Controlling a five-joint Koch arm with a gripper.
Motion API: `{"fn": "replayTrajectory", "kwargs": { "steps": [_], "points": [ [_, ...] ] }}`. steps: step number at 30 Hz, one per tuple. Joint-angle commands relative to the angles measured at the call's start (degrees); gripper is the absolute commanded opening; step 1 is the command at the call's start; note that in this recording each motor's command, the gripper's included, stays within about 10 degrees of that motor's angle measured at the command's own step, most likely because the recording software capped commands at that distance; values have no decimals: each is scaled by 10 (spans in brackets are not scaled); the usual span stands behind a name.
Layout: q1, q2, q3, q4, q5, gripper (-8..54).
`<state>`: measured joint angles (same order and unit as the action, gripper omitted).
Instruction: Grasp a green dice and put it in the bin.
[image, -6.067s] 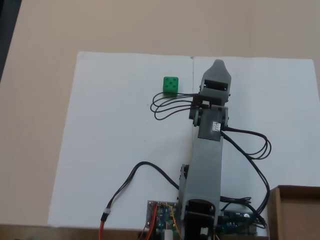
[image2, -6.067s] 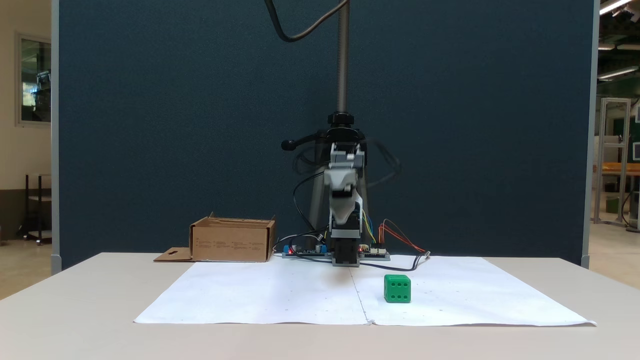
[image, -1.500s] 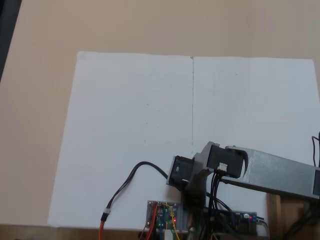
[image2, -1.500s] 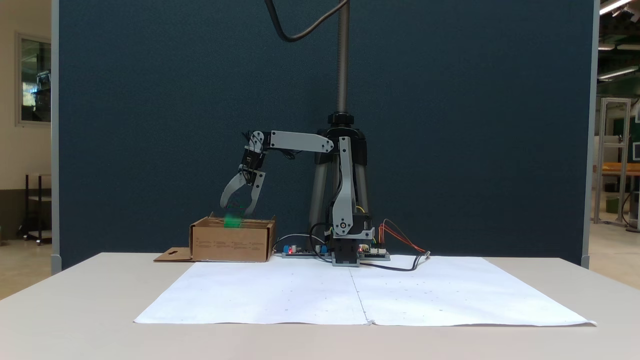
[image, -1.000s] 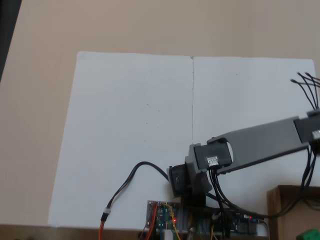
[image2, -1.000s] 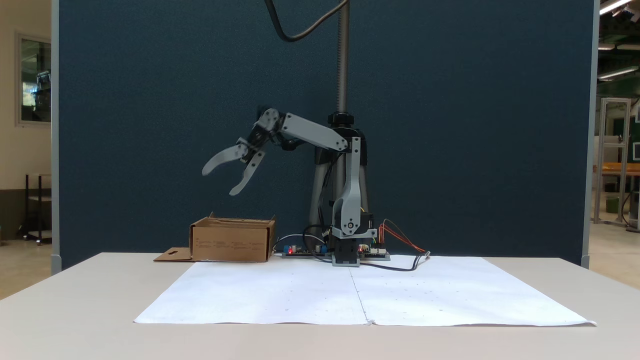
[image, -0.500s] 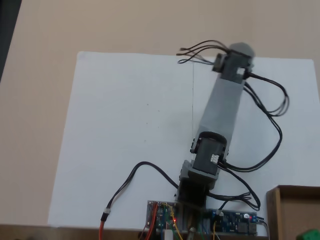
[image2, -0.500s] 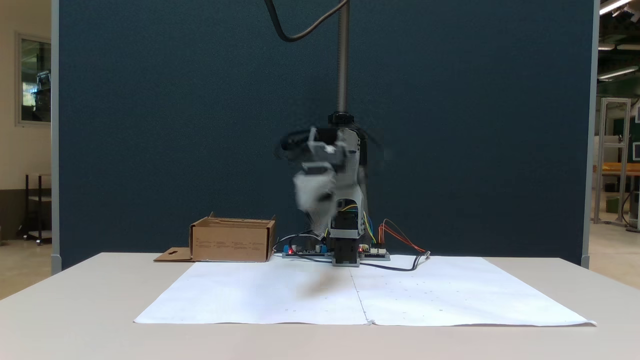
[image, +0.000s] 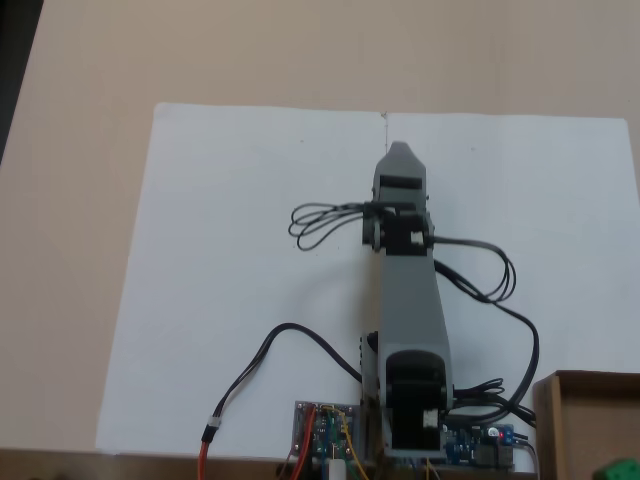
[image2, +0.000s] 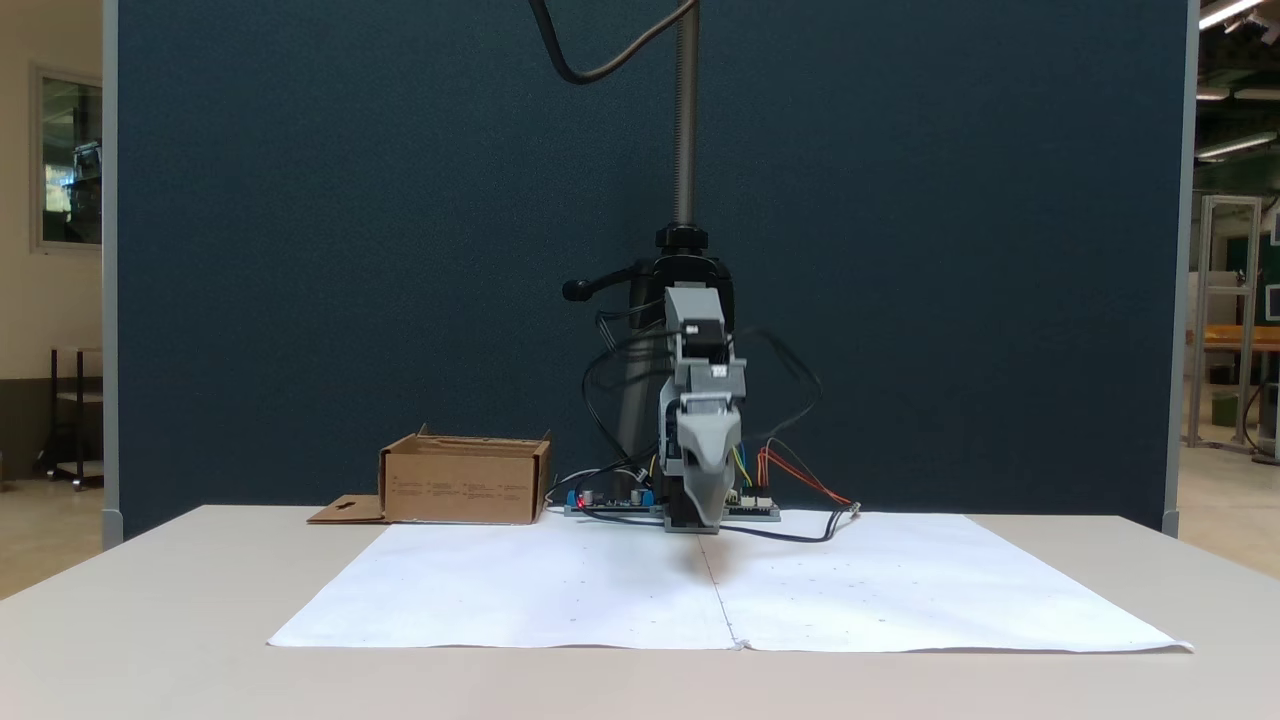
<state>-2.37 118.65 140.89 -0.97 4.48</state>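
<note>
Down at 5 o'clock in a fixed view, the green dice (image: 620, 470) sits inside the bin (image: 548, 420), so I'd call it done. I'd just park the arm gently. My end effector (image2: 703, 515) points out over the white paper (image: 220, 300); can't tell if it's parted. Cables (image: 320, 222) loop at 10 o'clock, nothing blocking on the counter (image2: 150, 640).

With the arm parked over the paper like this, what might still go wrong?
1. Loose black cables loop out beside the gripper; they might snag when the arm swings.
2. The green dice lies in the bin at the picture's corner, mostly cut off, so its resting state is hard to confirm.
3. The paper sheets lie loose and might shift.
</note>
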Motion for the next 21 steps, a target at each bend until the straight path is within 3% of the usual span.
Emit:
{"fn": "replayTrajectory", "kwargs": {
  "steps": [1,13,21],
  "points": [
    [-6,37,36,-95,5,446],
    [8,160,354,-399,-27,445],
    [82,160,383,-549,-33,454]
  ]
}}
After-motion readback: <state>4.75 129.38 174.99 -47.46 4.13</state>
